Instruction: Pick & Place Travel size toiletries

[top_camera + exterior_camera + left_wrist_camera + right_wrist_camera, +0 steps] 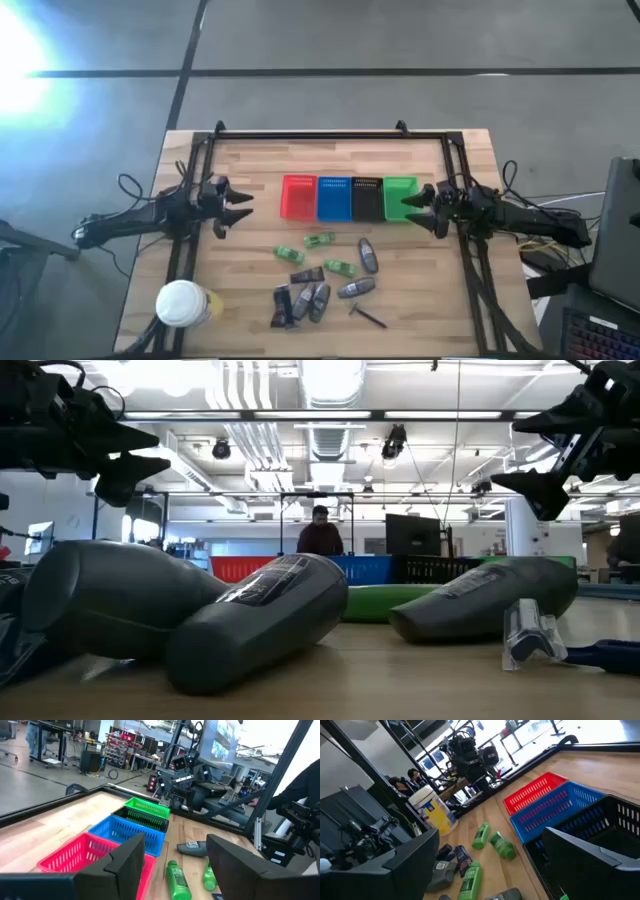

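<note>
Currently no toiletry appears to have been placed, so the whole pick-and-place job remains ahead, as far as the high view shows. Starting with the largest elements: the wooden table carries a row of four slotted baskets at its centre, red basket, blue basket, black basket and green basket, touching side by side. None shows an item inside from above.

The left gripper hovers above the table beside the red basket, fingers parted, holding nothing. The right gripper hovers beside the green basket, fingers spread wide, also empty.

A white-lidded jar stands near the table's front left corner.

The travel size toiletries lie scattered on the table in front of the baskets: green bottles, grey oval pieces, dark tubes and a razor with a dark handle. All remain to be picked.
</note>
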